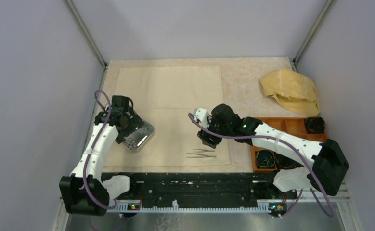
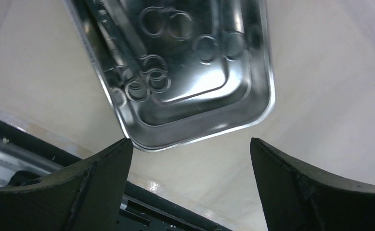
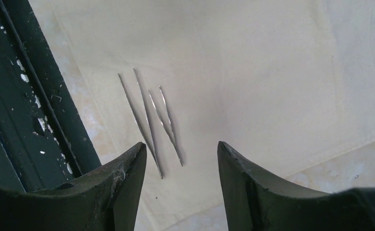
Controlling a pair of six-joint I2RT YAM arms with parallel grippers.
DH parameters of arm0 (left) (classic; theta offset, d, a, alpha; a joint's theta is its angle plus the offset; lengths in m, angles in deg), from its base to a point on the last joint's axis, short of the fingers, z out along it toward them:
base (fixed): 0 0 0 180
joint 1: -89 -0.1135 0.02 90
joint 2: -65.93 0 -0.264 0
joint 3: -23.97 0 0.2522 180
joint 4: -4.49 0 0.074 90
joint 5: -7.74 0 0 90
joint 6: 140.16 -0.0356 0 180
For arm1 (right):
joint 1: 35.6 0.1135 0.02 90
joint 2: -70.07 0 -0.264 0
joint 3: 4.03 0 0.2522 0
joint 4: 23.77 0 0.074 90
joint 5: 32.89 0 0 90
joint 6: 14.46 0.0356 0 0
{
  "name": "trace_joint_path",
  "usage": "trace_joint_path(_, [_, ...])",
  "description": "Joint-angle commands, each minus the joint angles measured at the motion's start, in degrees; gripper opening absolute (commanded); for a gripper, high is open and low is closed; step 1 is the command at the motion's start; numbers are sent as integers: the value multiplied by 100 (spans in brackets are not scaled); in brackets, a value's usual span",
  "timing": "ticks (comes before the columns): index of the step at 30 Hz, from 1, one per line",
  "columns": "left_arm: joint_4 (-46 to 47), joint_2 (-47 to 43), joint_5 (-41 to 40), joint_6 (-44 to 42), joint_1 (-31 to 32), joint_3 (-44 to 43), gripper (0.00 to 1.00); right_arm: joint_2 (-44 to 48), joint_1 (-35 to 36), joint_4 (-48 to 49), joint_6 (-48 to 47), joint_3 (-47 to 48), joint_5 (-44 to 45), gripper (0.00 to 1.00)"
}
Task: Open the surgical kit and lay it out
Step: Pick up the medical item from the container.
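Note:
The pale cream cloth sheet [image 1: 175,96] lies spread flat on the table. The steel tray [image 1: 138,135] sits at its left edge and holds scissors [image 2: 151,79] with ring handles. My left gripper [image 1: 122,126] is open over the tray, its fingers [image 2: 103,168] just off the tray's near rim [image 2: 195,137]. Two slim steel tweezers [image 1: 200,153] lie side by side on the sheet near its front edge; they also show in the right wrist view [image 3: 151,120]. My right gripper [image 1: 208,139] is open and empty just above them.
A mustard-yellow cloth [image 1: 291,90] is bunched at the back right. An orange compartment box [image 1: 291,127] with black coils sits at the right under my right arm. The black rail [image 1: 195,185] runs along the near edge.

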Motion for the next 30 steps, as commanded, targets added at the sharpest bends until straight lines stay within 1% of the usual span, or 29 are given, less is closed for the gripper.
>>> trace_joint_path(1, [184,325,296,519,-942,250,95,191,-93,294,154,28,-92,57])
trace_joint_path(3, [274,551,213,697,-1096,230,93,209,-175,291,131,4,-167,57])
trace_joint_path(5, [288,900,58,790,-1119,148,93,208,-304,268,118,-12,-291,57])
trace_joint_path(8, [159,1476,-65,926,-1129,-132,94,234,-504,268,87,-49,-404,57])
trace_joint_path(12, [108,2155,-49,900,-1129,-514,95,252,-575,338,56,-120,-446,58])
trace_joint_path(16, [81,2595,-133,877,-1131,-726,96,265,-576,383,62,-185,-545,58])
trace_joint_path(20, [221,2692,-175,941,-1129,-594,97,238,-577,451,64,-236,-569,58])
trace_joint_path(23, [569,2533,-43,1002,-1183,-265,98,204,-576,484,77,-228,-576,59])
trace_joint_path(27, [1438,2274,239,892,-1257,231,98,190,-577,498,90,-252,-572,59])
trace_joint_path(30, [1665,2289,350,973,-1261,374,98,214,-584,460,82,-254,-531,59])
